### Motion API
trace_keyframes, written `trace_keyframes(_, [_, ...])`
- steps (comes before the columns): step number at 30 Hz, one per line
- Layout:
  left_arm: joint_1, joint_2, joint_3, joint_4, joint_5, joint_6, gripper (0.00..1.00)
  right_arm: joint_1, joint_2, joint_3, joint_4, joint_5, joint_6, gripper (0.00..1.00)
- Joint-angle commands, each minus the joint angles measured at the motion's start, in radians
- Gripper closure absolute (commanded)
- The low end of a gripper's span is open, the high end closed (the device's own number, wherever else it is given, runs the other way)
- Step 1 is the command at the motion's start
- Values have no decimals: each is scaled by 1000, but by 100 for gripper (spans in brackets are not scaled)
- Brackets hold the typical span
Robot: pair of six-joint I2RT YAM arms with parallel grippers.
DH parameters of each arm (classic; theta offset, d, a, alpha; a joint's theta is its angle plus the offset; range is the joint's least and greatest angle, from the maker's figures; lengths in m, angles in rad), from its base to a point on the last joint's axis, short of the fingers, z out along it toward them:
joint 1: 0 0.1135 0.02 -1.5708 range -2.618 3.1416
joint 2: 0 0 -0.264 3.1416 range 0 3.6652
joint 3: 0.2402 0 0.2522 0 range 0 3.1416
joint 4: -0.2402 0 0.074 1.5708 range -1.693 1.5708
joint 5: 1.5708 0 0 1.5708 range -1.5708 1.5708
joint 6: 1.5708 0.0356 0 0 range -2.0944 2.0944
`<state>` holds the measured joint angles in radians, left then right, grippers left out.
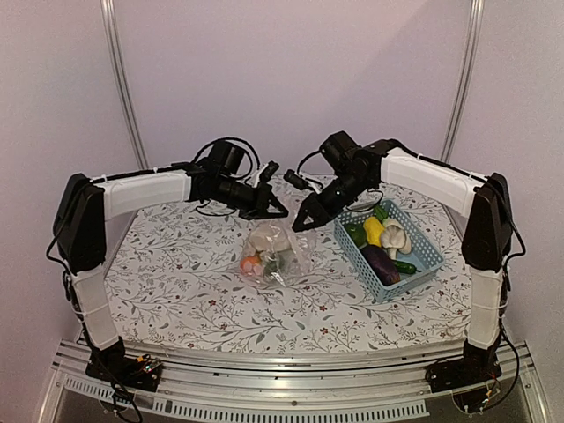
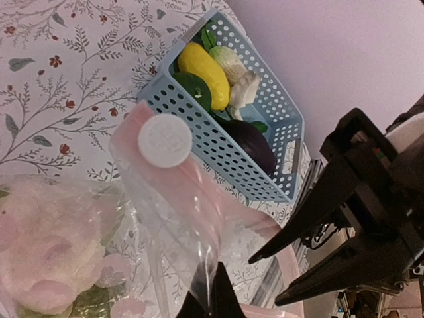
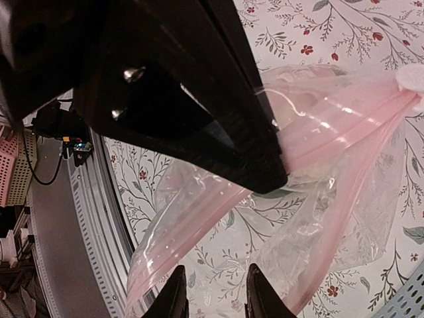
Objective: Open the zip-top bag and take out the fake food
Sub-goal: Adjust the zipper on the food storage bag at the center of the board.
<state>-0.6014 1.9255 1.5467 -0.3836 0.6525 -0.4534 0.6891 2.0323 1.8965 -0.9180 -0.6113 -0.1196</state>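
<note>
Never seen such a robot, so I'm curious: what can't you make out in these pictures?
The fake food in the zip-top bag: too small in the top view, blurred behind plastic in the left wrist view.
How far the bag's seal is open: the left gripper covers part in the right wrist view.
Fingers of the right gripper: cut off by that view's bottom edge.

No text, number or brand can be read anywhere from where I stand. The one thing that looks like a label is a white round patch on the zip-top bag, up past the tip of the left end effector. Its face is blurred and shows nothing legible. The surface carries only a printed pattern of twigs and small red flowers.
</note>
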Motion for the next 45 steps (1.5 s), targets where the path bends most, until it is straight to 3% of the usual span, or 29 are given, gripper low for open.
trace_keyframes(1, [10,-76,-95,260,59,-130,100,0,38,25,30,38,81,71])
trace_keyframes(7, [16,-120,-169,446,92,-220,100,0,77,14,25,145,82,70])
trace_keyframes(11, [25,-127,-249,664,128,-379,100,0,94,22,51,284,112,67])
trace_keyframes(14, [38,-107,-280,782,142,-486,100,-1,108,50,59,208,115,65])
trace_keyframes(18, [56,-79,-288,745,116,-506,100,0,109,57,71,88,111,65])
trace_keyframes(26, [70,-111,-253,533,9,-363,100,3,1,-59,73,120,55,66])
trace_keyframes(36, [78,-106,-281,637,44,-419,100,46,-23,-117,77,109,-7,76])
trace_keyframes(45, [82,-169,-325,771,52,-398,100,48,118,29,24,124,42,86])
